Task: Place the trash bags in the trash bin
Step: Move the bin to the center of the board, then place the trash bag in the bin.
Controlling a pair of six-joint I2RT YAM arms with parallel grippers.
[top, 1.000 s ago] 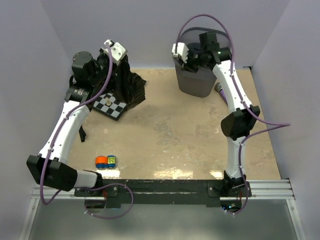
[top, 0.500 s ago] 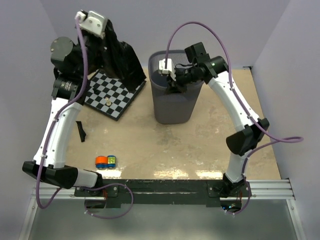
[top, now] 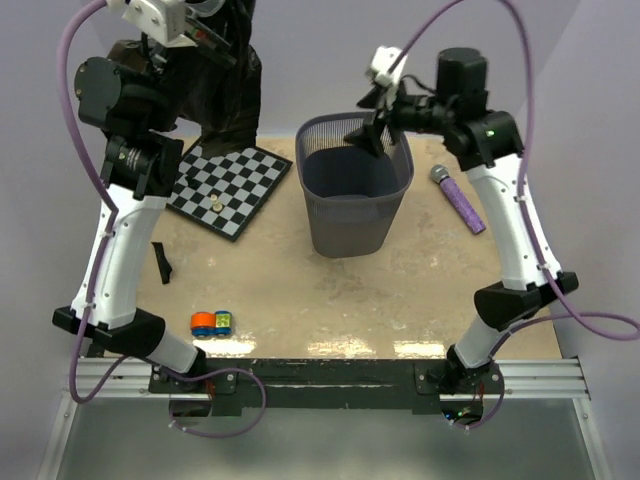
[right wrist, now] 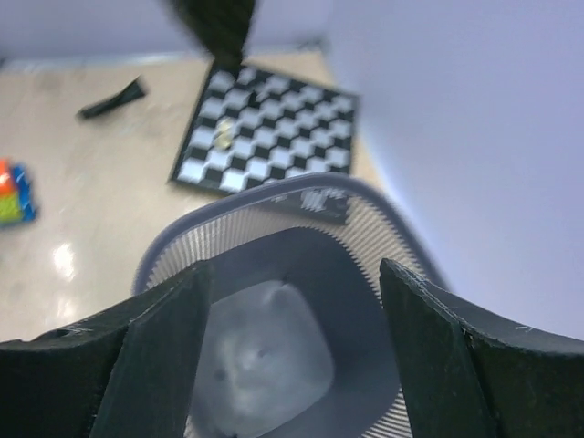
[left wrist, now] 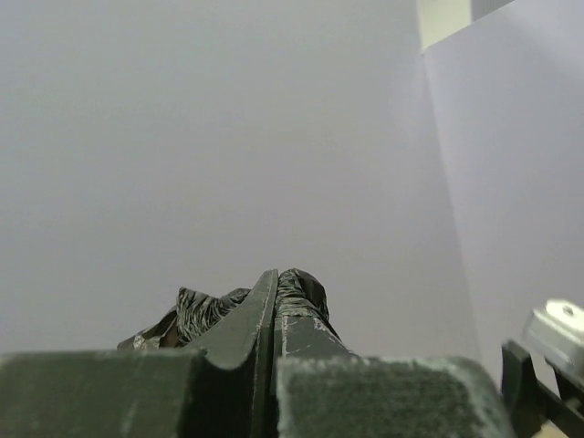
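A large black trash bag [top: 228, 95] hangs high at the back left, and my left gripper [top: 222, 50] is shut on its top. The left wrist view shows crinkled black plastic [left wrist: 306, 290] pinched between the closed fingers of the left gripper [left wrist: 274, 278]. A small folded black strip [top: 162, 262], a second trash bag, lies on the table left of centre. The grey mesh trash bin [top: 318, 218] stands upright mid-table. My right gripper [top: 375, 135] hovers open over its far right rim. From the right wrist, the right gripper [right wrist: 297, 310] looks down into the bin [right wrist: 274, 196], holding nothing.
A checkerboard [top: 225, 185] lies under the hanging bag, left of the bin. A purple microphone [top: 458, 197] lies right of the bin. Orange and blue toy blocks [top: 212, 322] sit near the front left. Purple walls close in the back and sides.
The bin came from the back right to mid-table with my right gripper, which has since opened and risen above the rim. My left arm lifted the large bag higher.
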